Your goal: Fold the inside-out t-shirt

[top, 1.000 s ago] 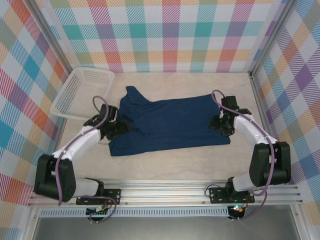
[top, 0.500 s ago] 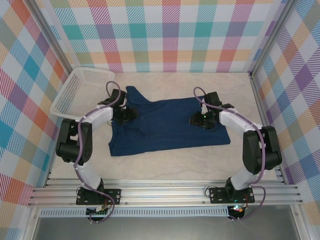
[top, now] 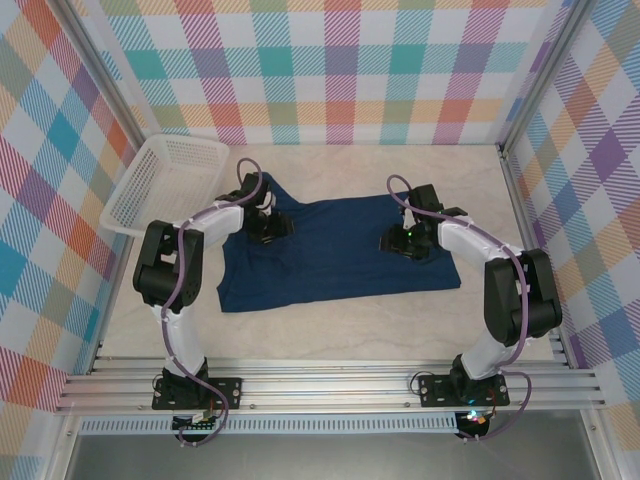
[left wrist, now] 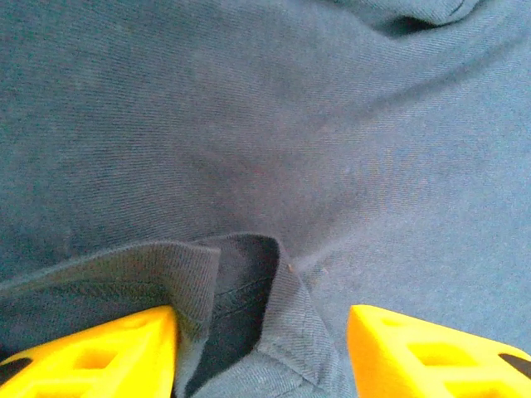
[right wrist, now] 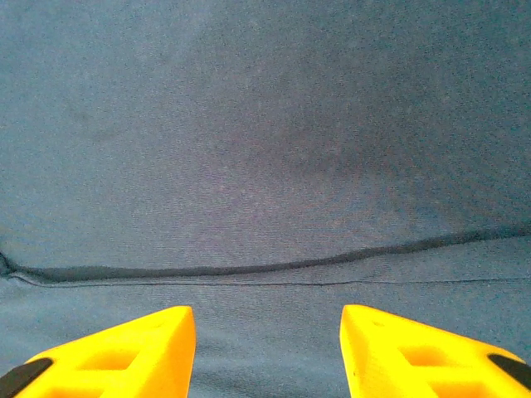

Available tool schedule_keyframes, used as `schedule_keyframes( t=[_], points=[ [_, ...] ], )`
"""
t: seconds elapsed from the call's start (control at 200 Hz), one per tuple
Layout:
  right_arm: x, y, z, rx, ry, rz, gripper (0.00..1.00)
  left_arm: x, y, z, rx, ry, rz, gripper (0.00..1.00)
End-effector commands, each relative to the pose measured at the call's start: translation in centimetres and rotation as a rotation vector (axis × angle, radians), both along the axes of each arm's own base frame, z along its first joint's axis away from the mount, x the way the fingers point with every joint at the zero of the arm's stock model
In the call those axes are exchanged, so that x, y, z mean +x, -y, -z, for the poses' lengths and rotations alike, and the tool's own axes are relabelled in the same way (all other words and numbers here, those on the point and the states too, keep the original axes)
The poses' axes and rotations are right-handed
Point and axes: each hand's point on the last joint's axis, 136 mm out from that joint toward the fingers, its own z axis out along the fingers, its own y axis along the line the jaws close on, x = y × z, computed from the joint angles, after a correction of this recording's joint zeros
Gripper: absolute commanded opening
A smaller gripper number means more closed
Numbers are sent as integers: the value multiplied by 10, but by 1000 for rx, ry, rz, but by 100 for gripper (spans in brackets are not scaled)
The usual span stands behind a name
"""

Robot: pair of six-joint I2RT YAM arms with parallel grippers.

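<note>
The inside-out t-shirt [top: 340, 255] lies spread flat in the middle of the table, dark navy, with a sleeve pointing up at its far left. My left gripper [top: 268, 228] rests on its upper left part. In the left wrist view the left gripper [left wrist: 261, 356] is open, and a raised ribbed fold [left wrist: 286, 319] of the t-shirt [left wrist: 265, 124] stands between the yellow fingers [left wrist: 99, 352]. My right gripper [top: 398, 243] hovers just over the shirt's right part. In the right wrist view the right gripper [right wrist: 267, 356] is open over flat cloth, just short of a hem edge [right wrist: 265, 267].
A white basket [top: 160, 185] leans at the back left of the table, close beside the left arm. Plaid walls close the table in at the back and on both sides. Pale bare tabletop [top: 330, 330] lies between the shirt and the arm bases.
My left gripper swung from the middle of the shirt's left part up to its upper left part, and its jaws narrowed. The right gripper shifted a little left over the shirt, then held still.
</note>
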Motion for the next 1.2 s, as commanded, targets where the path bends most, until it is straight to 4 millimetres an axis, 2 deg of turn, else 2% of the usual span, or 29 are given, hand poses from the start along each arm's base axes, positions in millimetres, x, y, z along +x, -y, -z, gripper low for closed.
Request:
schedule_keyframes(
  t=[0.0,0.23,0.49,0.77,0.985,1.2],
  points=[
    [-1,1,5,-9,-11,4,50,0,15,-7,-32,0,57,50],
    [-1,2,10,-16,-24,6,49,-1,14,-13,-13,-1,71,46],
    [1,1,14,-20,-35,4,49,-4,23,0,-27,-49,120,49],
    [1,2,18,-28,-43,5,50,6,37,-7,-71,-32,144,25],
    [1,3,21,-37,-51,3,50,19,53,-19,-139,5,171,19],
    [0,5,22,-49,-52,1,50,32,72,-20,-199,0,201,17]
  ],
)
